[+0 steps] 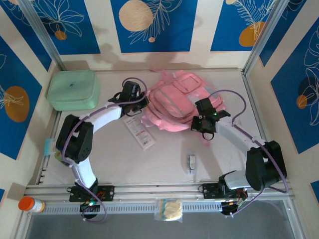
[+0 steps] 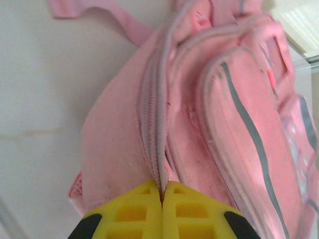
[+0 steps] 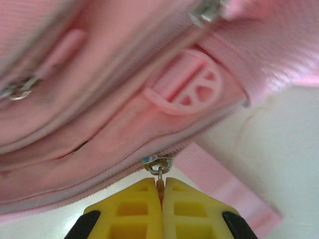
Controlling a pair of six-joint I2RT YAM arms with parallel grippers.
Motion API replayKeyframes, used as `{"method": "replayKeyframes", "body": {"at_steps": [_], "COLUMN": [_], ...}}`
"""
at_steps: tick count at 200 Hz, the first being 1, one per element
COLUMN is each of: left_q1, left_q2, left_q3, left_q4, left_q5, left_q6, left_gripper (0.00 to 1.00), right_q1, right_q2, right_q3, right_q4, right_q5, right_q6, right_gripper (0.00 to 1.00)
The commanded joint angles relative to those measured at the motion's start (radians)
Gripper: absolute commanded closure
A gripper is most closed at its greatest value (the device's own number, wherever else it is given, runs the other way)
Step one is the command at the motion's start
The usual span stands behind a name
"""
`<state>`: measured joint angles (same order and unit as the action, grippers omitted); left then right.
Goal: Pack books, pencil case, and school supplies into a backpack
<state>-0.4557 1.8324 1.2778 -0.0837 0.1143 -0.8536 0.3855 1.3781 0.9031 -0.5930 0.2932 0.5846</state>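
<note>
From above, the backpack [image 1: 174, 97] lies at the back of the desk [image 1: 164, 164]; my left wrist view shows the left pincer [image 2: 162, 199] closed on its zip seam [image 2: 158, 124], apparently as an anchor, and my right wrist view shows the right pincer [image 3: 160, 191] nipping the zip pull [image 3: 159, 167], likely to open it.

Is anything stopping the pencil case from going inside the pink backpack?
Yes: the backpack zipper looks zipped shut. The pencil case lies beside it on the table. The right fingers pinch a zipper pull.
</note>
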Motion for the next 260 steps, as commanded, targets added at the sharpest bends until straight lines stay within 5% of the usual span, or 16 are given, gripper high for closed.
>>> {"method": "replayKeyframes", "body": {"at_steps": [1, 35, 55, 83, 121, 148, 172, 199, 238, 250, 260], "left_q1": [0.032, 0.005, -0.043, -0.177, -0.290, -0.298, -0.275, -0.237, -0.192, -0.194, -0.195], "left_q2": [0.048, -0.086, -0.181, -0.250, -0.135, -0.077, -0.069, -0.074, -0.083, -0.097, -0.115], "left_q3": [0.081, -0.117, -0.295, -0.422, -0.361, -0.318, -0.266, -0.262, -0.243, -0.227, -0.221], "left_q4": [0.044, 0.091, 0.171, 0.280, 0.341, 0.285, 0.085, 0.053, 0.053, 0.047, 0.056], "left_q5": [0.082, 0.104, 0.093, -0.060, -0.140, -0.215, -0.340, -0.383, -0.330, -0.310, -0.268], "left_q6": [0.046, -0.053, -0.249, -0.431, -0.541, -0.529, -0.432, -0.356, -0.299, -0.271, -0.249], "left_gripper": [0.82, 0.37, 0.30, 0.24, 0.25, 0.36, 0.60, 0.84, 0.83, 0.75, 0.65], "right_q1": [0.018, 0.067, 0.099, 0.124, 0.120, 0.093, 0.030, -0.060, -0.079, -0.072, -0.069], "right_q2": [0.045, 0.072, 0.071, 0.082, 0.082, 0.077, 0.059, 0.050, 0.040, 0.017, -0.016], "right_q3": [0.037, 0.053, 0.048, 0.052, 0.043, 0.033, 0.003, -0.027, 0.000, 0.003, 0.000], "right_q4": [0.018, 0.051, 0.047, 0.023, 0.000, -0.027, -0.029, -0.017, -0.034, -0.030, -0.033], "right_q5": [-0.028, -0.045, -0.023, 0.015, 0.058, 0.101, 0.071, 0.108, 0.091, -0.001, -0.075], "right_q6": [0.036, 0.016, 0.029, 0.026, 0.027, 0.023, 0.013, -0.015, -0.051, -0.050, -0.047], "right_gripper": [1.00, 1.00, 1.00, 1.00, 1.00, 1.00, 1.00, 1.00, 1.00, 1.00, 0.88]}}
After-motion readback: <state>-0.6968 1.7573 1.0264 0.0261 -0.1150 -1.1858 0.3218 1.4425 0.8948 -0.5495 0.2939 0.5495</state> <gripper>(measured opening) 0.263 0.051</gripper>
